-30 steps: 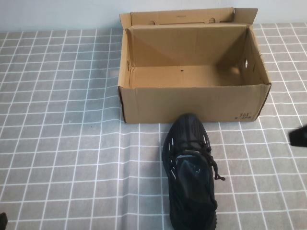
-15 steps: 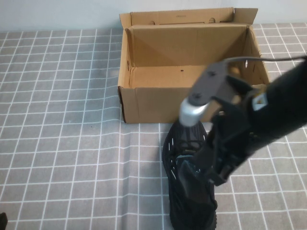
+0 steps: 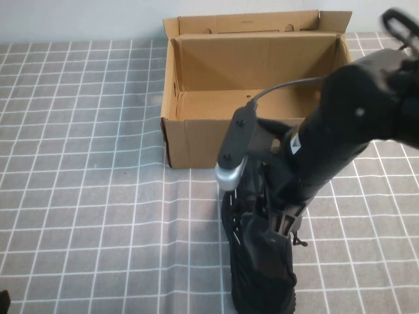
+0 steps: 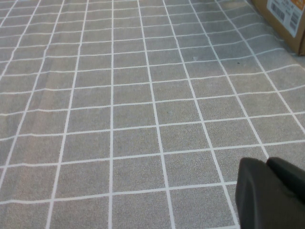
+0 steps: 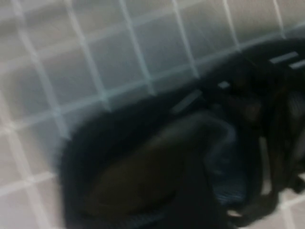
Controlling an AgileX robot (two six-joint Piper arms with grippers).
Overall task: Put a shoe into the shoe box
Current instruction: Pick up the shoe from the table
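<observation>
The black knit shoe [image 3: 258,275] lies on the checked cloth just in front of the open brown shoe box [image 3: 196,140], toe toward the box. My right gripper [image 3: 283,221] is down over the shoe's laces and opening, and the arm covers the shoe's front half and the box's front right wall. The right wrist view shows the shoe's dark opening [image 5: 143,176] close up and blurred. My left gripper [image 4: 267,164] is shut and empty, low over the cloth at the near left corner [image 3: 3,302], far from the shoe.
The box's lid flap [image 3: 249,23] stands up at the back. A corner of the box with a printed label [image 4: 281,19] shows in the left wrist view. The grey checked cloth [image 3: 85,163] covers the table.
My right arm came in from the right edge and moved over the shoe; in the last half second it shifted left and down onto the shoe's opening. The shoe and box have not moved.
</observation>
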